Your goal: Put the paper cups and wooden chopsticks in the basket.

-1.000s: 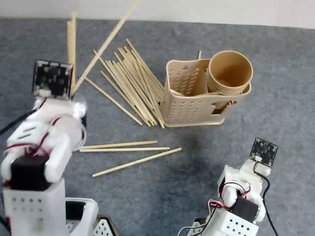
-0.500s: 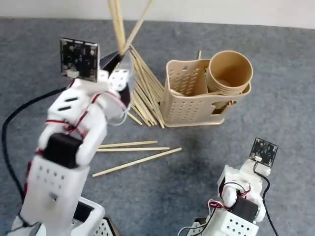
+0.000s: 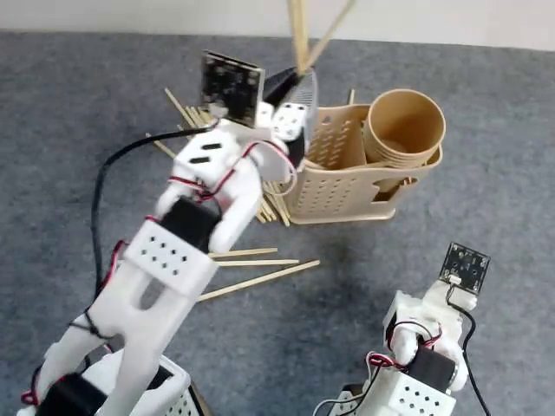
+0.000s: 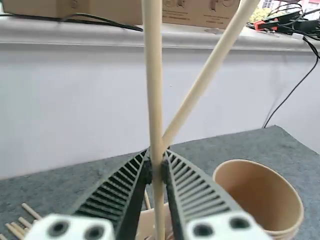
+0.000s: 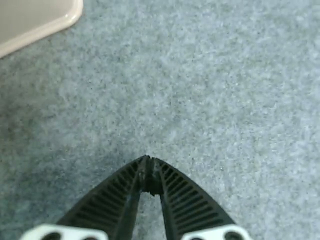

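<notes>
Upper centre of the high view: the left jaws pinch three wooden chopsticks, which cross at the jaw tips and rise out of frame, just beside the basket. Stacked paper cups stand in its right compartment. Loose chopsticks lie on the bench. The right jaws are closed on nothing.
</notes>
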